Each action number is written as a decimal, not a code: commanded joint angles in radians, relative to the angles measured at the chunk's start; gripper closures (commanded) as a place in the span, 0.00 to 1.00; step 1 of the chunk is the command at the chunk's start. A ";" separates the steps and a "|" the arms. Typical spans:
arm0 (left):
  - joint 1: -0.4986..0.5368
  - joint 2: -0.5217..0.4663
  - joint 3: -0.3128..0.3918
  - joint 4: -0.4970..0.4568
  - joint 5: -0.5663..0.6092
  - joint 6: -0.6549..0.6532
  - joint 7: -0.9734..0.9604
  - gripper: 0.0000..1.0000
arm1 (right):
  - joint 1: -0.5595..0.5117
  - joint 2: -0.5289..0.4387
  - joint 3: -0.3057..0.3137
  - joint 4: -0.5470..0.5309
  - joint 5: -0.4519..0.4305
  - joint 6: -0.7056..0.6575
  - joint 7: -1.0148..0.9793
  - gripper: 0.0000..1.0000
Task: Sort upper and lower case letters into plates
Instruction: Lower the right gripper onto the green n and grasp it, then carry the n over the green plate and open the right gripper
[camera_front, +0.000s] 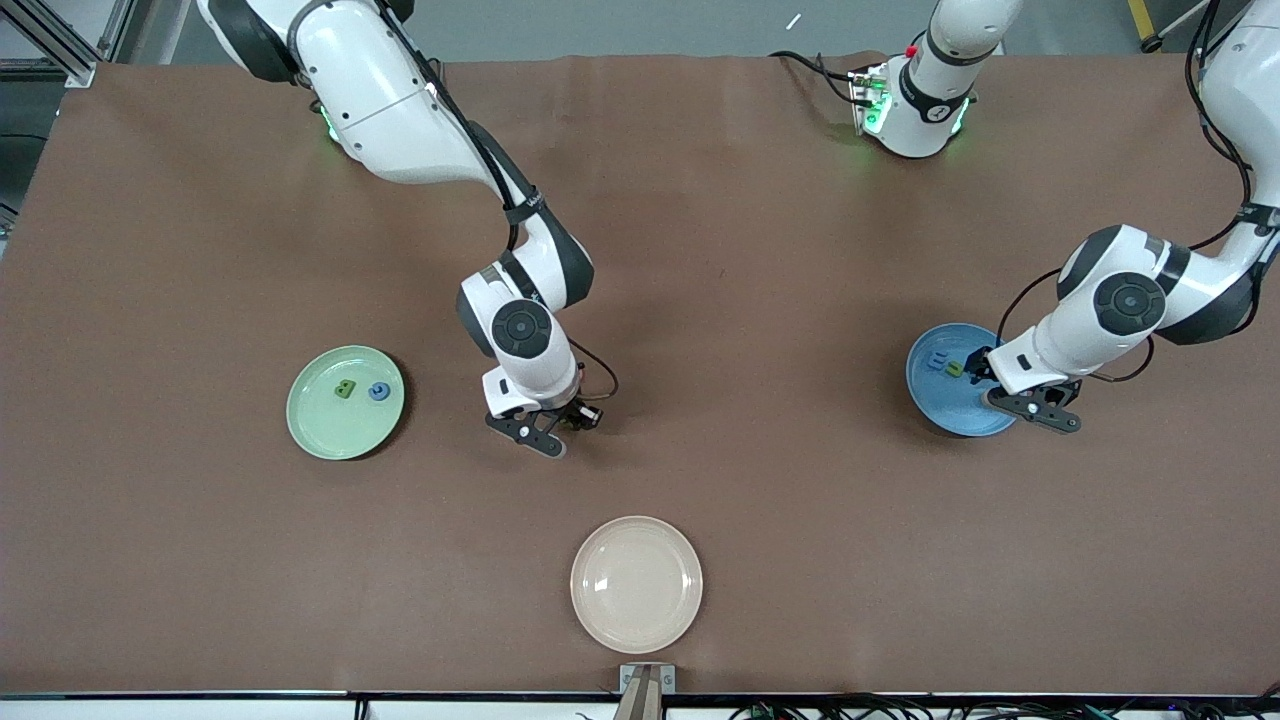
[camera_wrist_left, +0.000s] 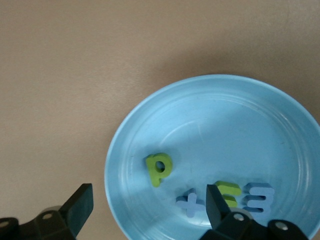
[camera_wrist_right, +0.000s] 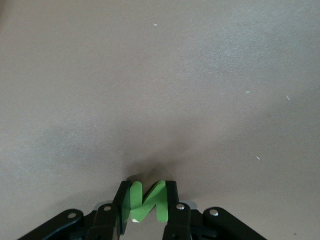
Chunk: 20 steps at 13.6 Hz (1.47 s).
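Observation:
My right gripper is shut on a green letter N, low over bare tabletop between the two plates. The pale green plate toward the right arm's end holds a green letter B and a blue letter. My left gripper stands open and empty over the rim of the blue plate, which lies toward the left arm's end. In that plate lie a green p, a blue x, a second green letter and a blue E-like letter.
A cream-white round plate with nothing in it sits near the table's front edge, nearer the front camera than my right gripper. A brown cloth covers the table. The arm bases stand along the table's edge farthest from the camera.

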 joint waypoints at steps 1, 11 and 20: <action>0.039 -0.032 -0.031 -0.008 -0.038 -0.028 0.014 0.01 | -0.065 -0.017 0.003 -0.004 0.029 -0.022 -0.010 1.00; 0.085 -0.157 -0.193 0.077 -0.339 -0.304 0.019 0.01 | -0.568 -0.272 0.064 -0.173 0.088 -0.346 -0.832 1.00; -0.087 -0.150 -0.030 0.166 -0.363 -0.390 0.031 0.01 | -0.621 -0.273 0.064 -0.373 0.088 -0.114 -0.918 0.13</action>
